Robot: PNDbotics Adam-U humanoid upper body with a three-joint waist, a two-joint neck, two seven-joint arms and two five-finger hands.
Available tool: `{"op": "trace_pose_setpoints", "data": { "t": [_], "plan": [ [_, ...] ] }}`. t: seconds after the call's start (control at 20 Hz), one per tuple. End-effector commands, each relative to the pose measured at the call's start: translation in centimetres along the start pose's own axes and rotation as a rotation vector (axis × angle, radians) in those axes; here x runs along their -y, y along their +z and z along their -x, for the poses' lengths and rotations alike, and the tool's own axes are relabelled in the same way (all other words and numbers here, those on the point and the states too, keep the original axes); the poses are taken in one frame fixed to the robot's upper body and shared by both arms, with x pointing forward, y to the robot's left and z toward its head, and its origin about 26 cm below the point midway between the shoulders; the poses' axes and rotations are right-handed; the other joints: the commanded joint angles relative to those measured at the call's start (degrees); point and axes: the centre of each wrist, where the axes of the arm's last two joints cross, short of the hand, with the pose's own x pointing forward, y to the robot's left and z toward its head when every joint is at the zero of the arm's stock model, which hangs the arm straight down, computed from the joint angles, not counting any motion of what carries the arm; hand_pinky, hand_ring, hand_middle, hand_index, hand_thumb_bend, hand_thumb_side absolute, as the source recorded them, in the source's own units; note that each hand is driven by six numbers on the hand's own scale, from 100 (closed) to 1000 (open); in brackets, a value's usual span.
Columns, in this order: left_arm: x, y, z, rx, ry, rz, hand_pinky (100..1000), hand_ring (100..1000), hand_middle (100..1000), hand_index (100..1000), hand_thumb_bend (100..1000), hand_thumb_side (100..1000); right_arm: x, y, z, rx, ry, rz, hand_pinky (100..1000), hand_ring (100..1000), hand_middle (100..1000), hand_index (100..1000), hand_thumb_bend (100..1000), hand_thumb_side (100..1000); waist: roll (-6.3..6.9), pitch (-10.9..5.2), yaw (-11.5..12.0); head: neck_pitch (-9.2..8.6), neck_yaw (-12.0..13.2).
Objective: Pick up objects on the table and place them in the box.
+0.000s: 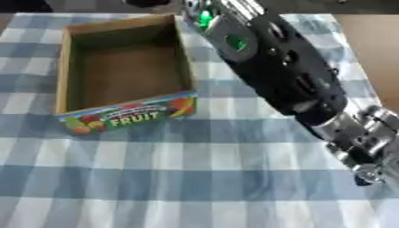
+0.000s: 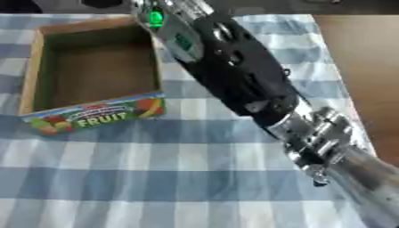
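Blue-checked cloth (image 1: 156,178) covers the table, and the cardboard box (image 1: 64,62) sits at the far left with nothing visible inside. Across the right side stretches the robot's arm (image 2: 234,75); its hand isn't showing, so its state can't be told.

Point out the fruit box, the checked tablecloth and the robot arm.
fruit box (image 1: 124,116): left eye view, printed front wall.
checked tablecloth (image 1: 195,178): left eye view, bare near part.
robot arm (image 2: 234,73): right eye view, black casing.

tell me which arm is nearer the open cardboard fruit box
Right. Its black arm passes beside the cardboard fruit box's right wall; the left arm shows in no view.
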Motion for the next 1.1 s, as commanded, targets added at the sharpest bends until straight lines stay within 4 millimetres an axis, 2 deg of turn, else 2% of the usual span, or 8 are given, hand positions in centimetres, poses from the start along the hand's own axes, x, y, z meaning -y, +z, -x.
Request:
{"op": "trace_pose_setpoints", "data": {
  "t": [0.05, 0.25, 0.55, 0.8, 1.1],
  "plan": [
    [0.2, -0.4, -0.7, 0.03, 0.013, 0.013, 665, 596, 609, 889, 100, 696, -1.9, -0.6, -1.3, -0.003, 0.012, 0.007, 712, 468, 262, 399, 100, 278, 0.18, -0.93, 0.2, -0.71, -0.3],
    [0.1, -0.4, -0.7, 0.028, 0.014, 0.008, 665, 596, 609, 889, 100, 697, -5.3, -0.9, -2.6, -0.008, 0.033, -0.031, 713, 475, 268, 408, 100, 291, 0.13, -0.95, -0.1, -0.67, 0.6],
    [0.2, -0.4, -0.7, 0.025, 0.018, 0.009, 665, 597, 609, 889, 100, 698, -9.0, -1.1, -2.1, -0.006, 0.109, -0.114, 716, 504, 303, 456, 100, 304, 0.18, -1.01, 0.0, -0.66, 0.4],
    [0.2, -0.4, -0.7, 0.024, 0.018, 0.009, 665, 597, 609, 889, 100, 698, -9.6, -1.2, -1.8, 0.045, 0.176, -0.185, 711, 526, 327, 490, 100, 303, 0.24, -1.0, -0.1, -0.58, 0.3],
    [0.2, -0.4, -0.7, 0.023, 0.018, 0.011, 665, 598, 609, 889, 100, 699, -9.0, -1.4, -1.5, 0.03, 0.265, -0.22, 703, 551, 357, 520, 100, 337, 0.3, -0.94, -0.3, -0.52, 0.2]
  ]
}}
